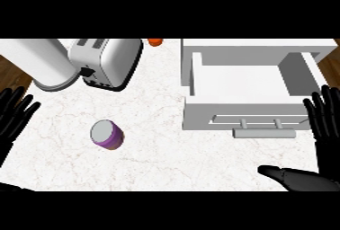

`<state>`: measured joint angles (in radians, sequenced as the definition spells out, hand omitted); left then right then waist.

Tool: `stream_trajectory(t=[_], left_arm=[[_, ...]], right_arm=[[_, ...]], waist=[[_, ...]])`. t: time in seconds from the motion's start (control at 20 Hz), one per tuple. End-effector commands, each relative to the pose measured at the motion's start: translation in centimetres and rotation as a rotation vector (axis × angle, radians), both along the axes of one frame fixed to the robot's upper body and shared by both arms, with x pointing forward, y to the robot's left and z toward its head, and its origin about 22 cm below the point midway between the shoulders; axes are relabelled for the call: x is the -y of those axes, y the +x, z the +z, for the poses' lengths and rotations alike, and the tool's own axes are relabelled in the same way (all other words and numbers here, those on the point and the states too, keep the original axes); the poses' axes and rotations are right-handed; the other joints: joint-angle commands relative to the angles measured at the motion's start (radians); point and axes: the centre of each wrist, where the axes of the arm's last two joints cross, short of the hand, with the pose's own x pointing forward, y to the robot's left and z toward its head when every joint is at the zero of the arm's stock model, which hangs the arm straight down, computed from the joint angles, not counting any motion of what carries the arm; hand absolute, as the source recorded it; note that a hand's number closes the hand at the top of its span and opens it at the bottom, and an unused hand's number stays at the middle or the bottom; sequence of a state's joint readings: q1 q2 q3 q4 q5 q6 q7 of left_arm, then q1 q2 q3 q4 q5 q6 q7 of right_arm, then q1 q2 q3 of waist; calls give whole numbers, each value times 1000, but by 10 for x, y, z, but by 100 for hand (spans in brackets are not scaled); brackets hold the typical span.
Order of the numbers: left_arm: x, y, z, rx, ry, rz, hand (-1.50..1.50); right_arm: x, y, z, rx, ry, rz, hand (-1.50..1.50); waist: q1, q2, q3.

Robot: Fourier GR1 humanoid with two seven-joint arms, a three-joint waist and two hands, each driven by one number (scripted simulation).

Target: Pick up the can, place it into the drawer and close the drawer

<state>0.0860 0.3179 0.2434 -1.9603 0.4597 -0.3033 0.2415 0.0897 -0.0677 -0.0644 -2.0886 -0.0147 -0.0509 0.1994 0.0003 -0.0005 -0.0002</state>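
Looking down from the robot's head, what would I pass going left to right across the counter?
Left hand → purple can → toaster → small orange thing → open drawer → right hand.

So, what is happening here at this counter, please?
Nothing is being handled yet. A purple can stands on the white marble counter, left of a white drawer that is pulled open, with nothing visible inside it. The robot's left hand shows at the left edge and its right hand at the right edge, next to the drawer's front, both open with fingers up and holding nothing. A silver toaster sits further back.
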Motion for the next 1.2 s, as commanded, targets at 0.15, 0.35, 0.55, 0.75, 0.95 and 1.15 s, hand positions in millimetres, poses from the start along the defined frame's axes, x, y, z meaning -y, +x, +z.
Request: stream_trajectory(t=[0.15, 0.35, 0.55, 0.75, 0.95, 1.15], left_arm=[[-8, -3, -5, -40, -11, -18, -150], [-1, -3, -12, -41, 6, -36, -150], [10, 6, -28, -100, 8, -45, -150], [25, 22, -58, -122, 32, -35, -150], [62, 5, -72, -120, 51, -11, -150], [44, 6, -106, -136, 63, 6, -150]], right_arm=[[12, 2, -18, -13, 15, -24, -150], [14, -5, 4, 5, -5, -18, -150], [23, -3, 10, 31, -4, -26, -150], [24, -10, -13, 19, -8, -18, -150], [24, -20, 16, 18, -5, -23, -150], [31, -24, 16, 30, -18, -32, -150]], waist=[[0, 0, 0], [0, 0, 0], [-1, 0, 0], [-5, 1, 0], [-3, -1, 0], [-2, 0, 0]])
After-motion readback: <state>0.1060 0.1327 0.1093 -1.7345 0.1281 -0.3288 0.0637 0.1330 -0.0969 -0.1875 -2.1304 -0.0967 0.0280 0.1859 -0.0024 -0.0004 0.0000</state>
